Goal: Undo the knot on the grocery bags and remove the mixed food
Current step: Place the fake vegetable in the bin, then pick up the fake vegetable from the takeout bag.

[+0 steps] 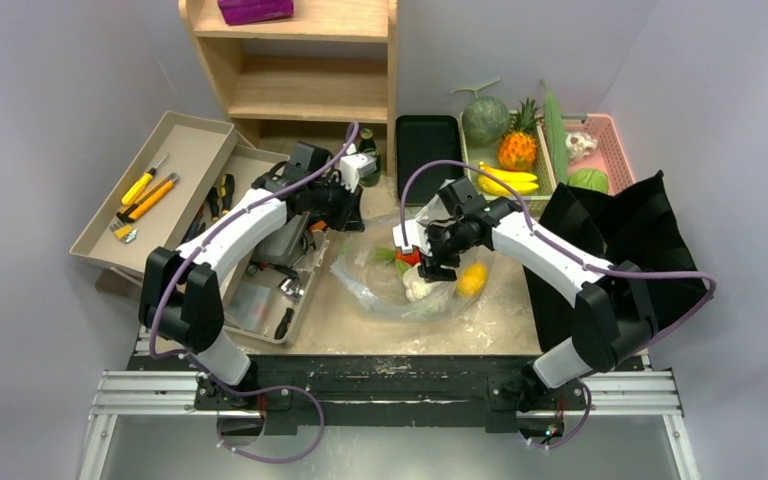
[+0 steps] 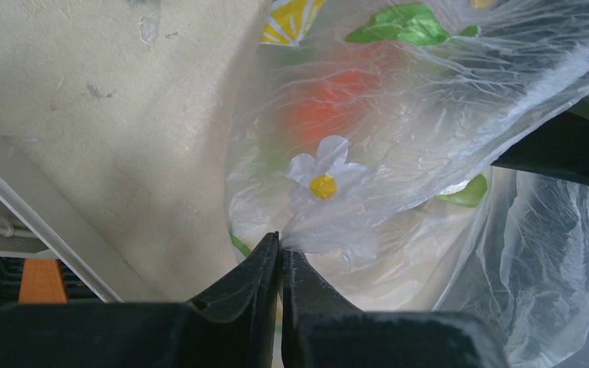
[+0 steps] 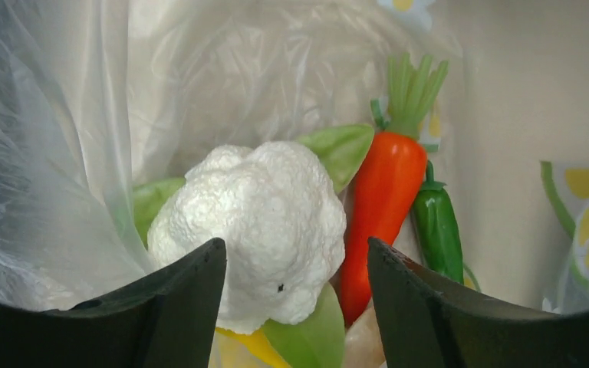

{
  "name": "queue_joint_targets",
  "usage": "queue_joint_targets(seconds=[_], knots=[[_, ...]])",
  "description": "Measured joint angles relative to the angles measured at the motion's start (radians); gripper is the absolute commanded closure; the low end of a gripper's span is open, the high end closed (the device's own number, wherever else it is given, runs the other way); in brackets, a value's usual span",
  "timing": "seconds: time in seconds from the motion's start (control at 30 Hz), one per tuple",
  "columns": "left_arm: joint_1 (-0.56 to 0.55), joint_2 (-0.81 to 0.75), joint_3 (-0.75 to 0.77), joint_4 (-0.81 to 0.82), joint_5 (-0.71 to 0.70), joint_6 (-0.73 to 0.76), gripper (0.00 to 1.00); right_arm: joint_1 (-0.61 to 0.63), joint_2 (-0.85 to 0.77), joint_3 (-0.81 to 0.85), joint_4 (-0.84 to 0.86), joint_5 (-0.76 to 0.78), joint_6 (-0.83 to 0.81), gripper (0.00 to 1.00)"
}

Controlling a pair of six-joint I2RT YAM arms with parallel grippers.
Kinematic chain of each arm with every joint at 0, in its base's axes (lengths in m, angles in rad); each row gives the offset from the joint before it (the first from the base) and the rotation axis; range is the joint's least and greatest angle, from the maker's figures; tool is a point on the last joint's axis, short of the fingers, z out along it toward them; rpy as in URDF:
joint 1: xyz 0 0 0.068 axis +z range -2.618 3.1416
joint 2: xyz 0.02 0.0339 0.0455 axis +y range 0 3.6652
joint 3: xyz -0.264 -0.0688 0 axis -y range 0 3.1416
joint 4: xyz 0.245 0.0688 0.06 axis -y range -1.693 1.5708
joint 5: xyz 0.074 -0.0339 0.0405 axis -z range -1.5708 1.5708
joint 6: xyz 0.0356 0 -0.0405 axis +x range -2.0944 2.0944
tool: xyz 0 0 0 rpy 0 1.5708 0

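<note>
Beige tabletop [image 1: 505,322], seen from above. Clear plastic bag [image 1: 365,285]: centre of frame. Left gripper [image 2: 280,251]: pinched tight on the bag's edge. Right gripper [image 3: 297,257]: inside the bag, jaws parted either side of cauliflower [image 3: 253,222], not clamped; carrot [image 3: 383,184] and green pepper [image 3: 437,230] alongside. Black cloth bag [image 1: 620,225]: right of frame.

Thin crinkly see-through plastic bag [image 2: 429,115], glossy carrot [image 3: 387,192], rough matt cauliflower [image 3: 253,222]
</note>
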Motion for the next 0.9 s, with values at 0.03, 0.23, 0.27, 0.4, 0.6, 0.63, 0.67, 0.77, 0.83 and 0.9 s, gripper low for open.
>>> queue_joint_targets(seconds=[0.03, 0.23, 0.27, 0.4, 0.6, 0.63, 0.67, 0.77, 0.83, 0.9], knots=[[0.000, -0.003, 0.000, -0.004, 0.000, 0.000, 0.96, 0.000, 0.000, -0.007, -0.002, 0.019, -0.010, 0.25], [0.003, -0.013, 0.000, -0.008, 0.000, 0.000, 0.96, 0.000, 0.007, -0.003, -0.072, 0.035, -0.027, 0.09], [0.004, -0.013, 0.000, -0.008, 0.000, 0.001, 0.96, 0.000, 0.016, 0.005, -0.090, 0.033, -0.025, 0.11], [0.005, -0.018, 0.000, -0.010, 0.000, 0.002, 0.96, 0.005, 0.072, 0.016, -0.100, 0.041, 0.011, 0.14], [0.005, -0.024, 0.000, -0.012, 0.000, 0.005, 0.96, 0.019, 0.132, 0.016, -0.073, 0.077, 0.064, 0.24], [0.005, -0.024, 0.000, -0.013, 0.000, 0.006, 0.96, 0.022, 0.136, 0.016, -0.069, 0.084, 0.069, 0.31], [0.005, -0.024, 0.000, -0.014, 0.000, 0.008, 0.96, 0.024, 0.139, 0.016, -0.064, 0.091, 0.074, 0.43], [0.005, -0.024, 0.000, -0.018, 0.000, 0.010, 0.96, 0.029, 0.146, 0.020, -0.060, 0.097, 0.083, 0.76], [0.005, -0.024, 0.000, -0.022, 0.000, 0.011, 0.96, 0.028, 0.143, 0.024, -0.065, 0.093, 0.090, 0.92], [0.005, -0.024, 0.000, -0.027, 0.000, 0.013, 0.96, 0.028, 0.128, 0.024, -0.067, 0.080, 0.091, 0.99]])
